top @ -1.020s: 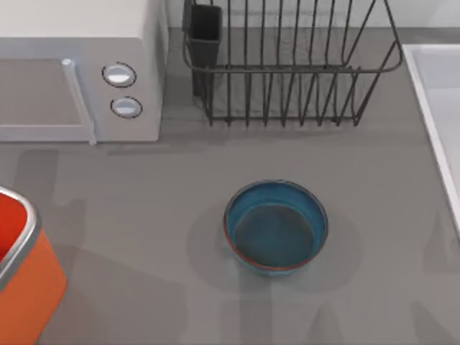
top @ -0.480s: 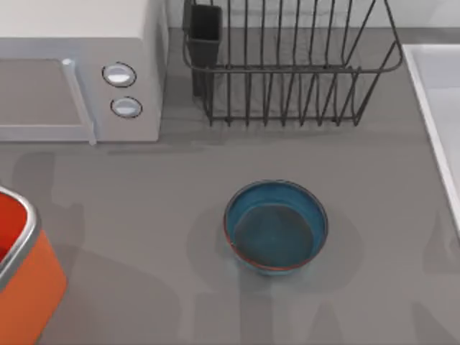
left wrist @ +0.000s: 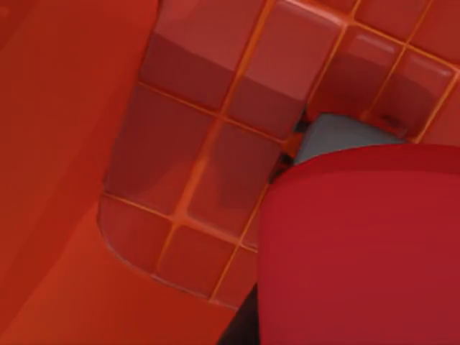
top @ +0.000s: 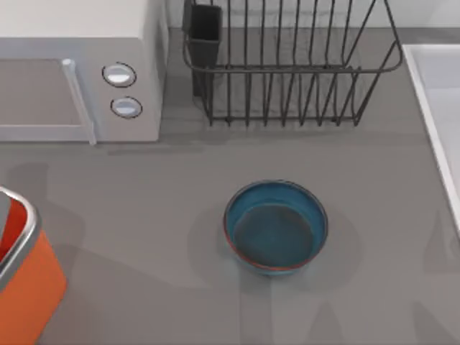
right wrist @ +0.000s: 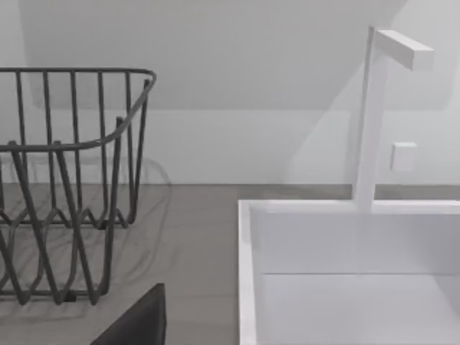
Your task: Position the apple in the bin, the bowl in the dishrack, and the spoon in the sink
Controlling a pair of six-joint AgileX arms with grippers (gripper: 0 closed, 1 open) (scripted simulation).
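One bowl (top: pixel 276 227), one dishrack (top: pixel 287 65), one bin (top: pixel 25 269); apple (left wrist: pixel 359 251) inside bin, pincer states untellable.

The bowl (top: pixel 276 227) sits mid-worktop (top: pixel 144 215), the dishrack (top: pixel 287 65) behind it. The bin (top: pixel 25 273) lies left, the sink (top: pixel 438 108) right, the microwave (top: pixel 79 68) left of the dishrack.

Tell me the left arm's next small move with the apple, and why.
Probably let go of the apple so it drops. The left wrist view looks straight down into the orange bin, its gridded floor right beneath the red apple, so the fruit seems to be inside the bin's walls already. In the top view the bowl sits on the table before the dishrack, waiting its turn.
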